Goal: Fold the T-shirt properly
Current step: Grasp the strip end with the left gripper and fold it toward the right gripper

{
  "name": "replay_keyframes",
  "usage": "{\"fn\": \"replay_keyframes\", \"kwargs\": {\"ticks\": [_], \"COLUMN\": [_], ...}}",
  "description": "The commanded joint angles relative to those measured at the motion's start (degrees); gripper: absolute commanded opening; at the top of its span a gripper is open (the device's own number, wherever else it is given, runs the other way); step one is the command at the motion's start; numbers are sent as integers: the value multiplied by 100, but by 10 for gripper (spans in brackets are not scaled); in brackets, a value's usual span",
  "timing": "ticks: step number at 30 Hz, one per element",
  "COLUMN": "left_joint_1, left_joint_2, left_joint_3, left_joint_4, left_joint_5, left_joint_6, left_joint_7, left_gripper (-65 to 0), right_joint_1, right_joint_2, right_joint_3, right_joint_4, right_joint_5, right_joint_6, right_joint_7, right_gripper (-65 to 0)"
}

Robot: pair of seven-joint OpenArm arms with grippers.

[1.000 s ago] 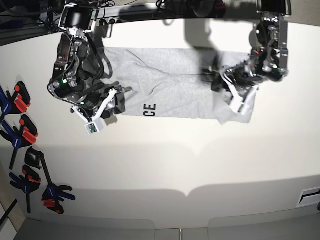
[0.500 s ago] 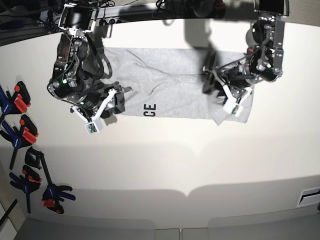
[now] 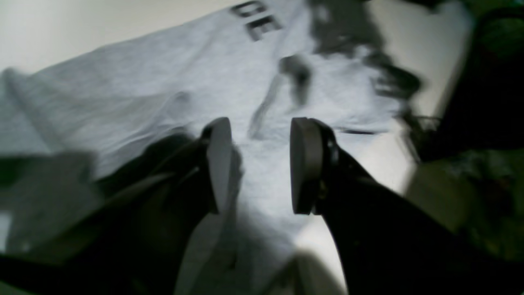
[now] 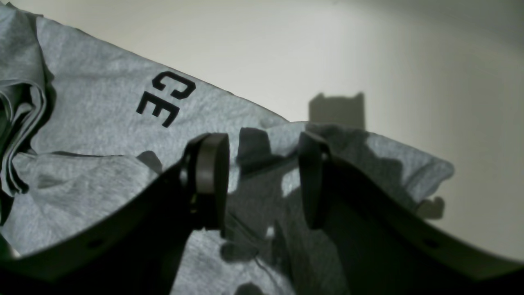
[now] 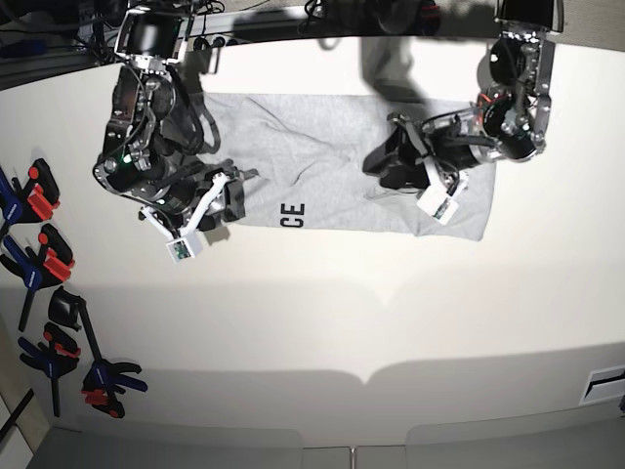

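T-shirt (image 5: 322, 176), light heather-grey cotton with black lettering, lies folded lengthwise on my white table (image 5: 322, 313), both grippers, left (image 3: 258, 164) and right (image 4: 256, 180), spread empty over its ends, probably lining up the next fold.

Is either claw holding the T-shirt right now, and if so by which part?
Neither: the left claw and right claw are open above the T-shirt.

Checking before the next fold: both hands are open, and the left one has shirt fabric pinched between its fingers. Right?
Not quite. The left hand is open over the shirt with nothing pinched; the left wrist view shows the gap. The right hand is open too.
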Motion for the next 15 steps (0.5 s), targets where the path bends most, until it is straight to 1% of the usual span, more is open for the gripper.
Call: {"fn": "replay_keyframes", "kwargs": {"ticks": [1, 3, 5, 7, 8, 9, 12, 13, 15], "left_joint_1": [-81, -81, -81, -81, -81, -81, -81, -81, -81], "left_joint_2": [22, 125, 260, 407, 476, 549, 769, 846, 1005], "left_joint_3": [-33, -33, -33, -33, -33, -33, -31, -33, -33], "left_joint_4": [111, 111, 111, 111, 111, 111, 111, 105, 81], "left_joint_5": [212, 807, 1305, 1532, 1532, 1504, 1390, 1462, 1851], "left_joint_6": [221, 708, 1266, 1727, 1878, 1961, 1967, 1965, 2017], "left_joint_7": [-286, -483, -535, -487, -450, -452, -483, -555, -756], "left_gripper": [-428, -428, -428, -428, -428, -428, -428, -428, -428], "right_joint_1": [109, 109, 107, 107, 107, 107, 107, 107, 107], "right_joint_2": [55, 52, 52, 52, 52, 52, 55, 52, 55], "right_joint_3": [22, 22, 22, 22, 22, 22, 20, 22, 22], "right_joint_4": [107, 107, 107, 107, 107, 107, 107, 107, 107], "right_joint_5": [79, 79, 79, 81, 79, 79, 79, 79, 79], "right_joint_6": [61, 61, 61, 61, 61, 61, 61, 61, 61], "right_joint_7": [52, -61, -151, -227, -243, -243, -245, -245, -247], "right_gripper": [-389, -389, -389, -389, -389, -389, -389, -389, -389]}}
